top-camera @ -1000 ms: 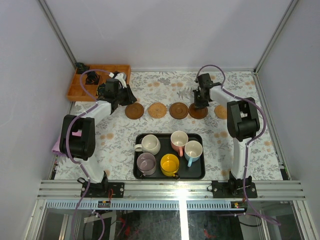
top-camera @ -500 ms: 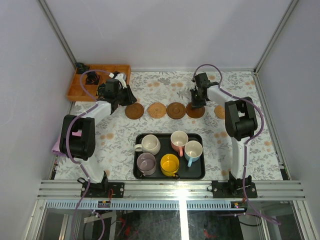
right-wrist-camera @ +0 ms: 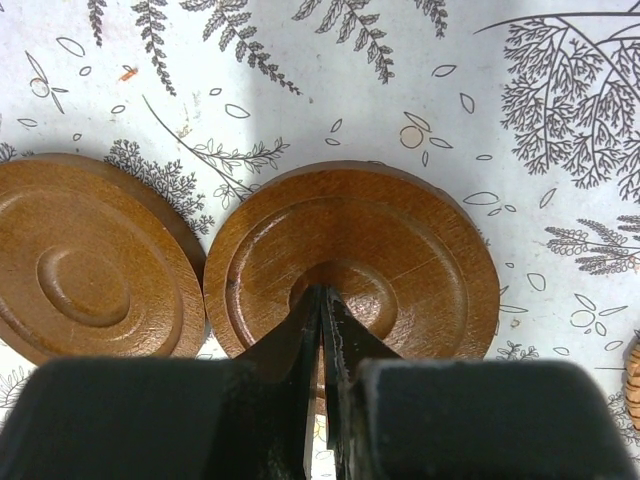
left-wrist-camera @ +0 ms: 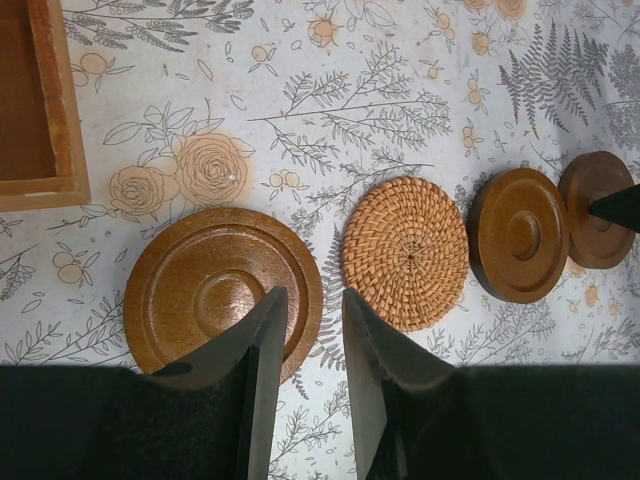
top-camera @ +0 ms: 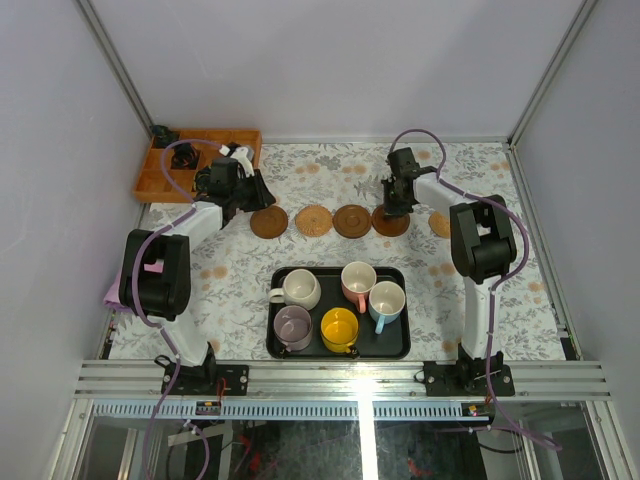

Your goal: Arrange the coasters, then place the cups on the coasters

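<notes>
Coaster (right-wrist-camera: 400, 250) under closed right gripper (right-wrist-camera: 322, 295), tips at its centre dimple; second coaster (right-wrist-camera: 90, 270) just beside. Likely light, stiff, thin, slick wood; pinch at rim. Left gripper (left-wrist-camera: 312, 300) slightly parted, empty

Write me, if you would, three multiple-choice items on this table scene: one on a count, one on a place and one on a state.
1. How many coasters lie in the row?
A. three B. four C. five
2. Where do the cups stand?
A. on the coasters B. in the black tray C. in the wooden box
3. How are the right fingers set?
A. shut together over a brown coaster B. spread wide apart C. clamped on a cup handle

Answers:
1 C: five discs line up beyond the tray in the top view.
2 B: all five cups sit inside the tray.
3 A: the right wrist view shows the tips together with no gap, over that coaster's centre.
</notes>
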`<state>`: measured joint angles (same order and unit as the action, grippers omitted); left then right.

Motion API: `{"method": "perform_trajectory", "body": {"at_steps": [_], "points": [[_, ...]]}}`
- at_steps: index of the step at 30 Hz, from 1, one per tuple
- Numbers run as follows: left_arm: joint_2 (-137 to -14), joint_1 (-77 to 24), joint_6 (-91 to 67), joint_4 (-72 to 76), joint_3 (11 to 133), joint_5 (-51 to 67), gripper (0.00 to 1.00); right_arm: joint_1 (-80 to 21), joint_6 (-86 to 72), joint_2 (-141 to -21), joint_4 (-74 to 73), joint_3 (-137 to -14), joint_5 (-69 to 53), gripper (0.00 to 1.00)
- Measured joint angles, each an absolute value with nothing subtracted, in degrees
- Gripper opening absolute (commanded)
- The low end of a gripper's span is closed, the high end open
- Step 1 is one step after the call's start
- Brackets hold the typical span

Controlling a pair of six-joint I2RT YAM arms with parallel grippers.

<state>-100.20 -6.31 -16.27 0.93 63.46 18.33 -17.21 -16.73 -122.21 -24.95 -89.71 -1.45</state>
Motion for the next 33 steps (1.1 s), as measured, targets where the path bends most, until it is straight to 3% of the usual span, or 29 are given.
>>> {"method": "perform_trajectory", "body": {"at_steps": [33], "points": [[-103.0,-6.8,-17.8,5.4,62.8,25.7,0.28,-17.1,-20.0,-121.5,-27.7,-89.4,9.6,0.06]]}}
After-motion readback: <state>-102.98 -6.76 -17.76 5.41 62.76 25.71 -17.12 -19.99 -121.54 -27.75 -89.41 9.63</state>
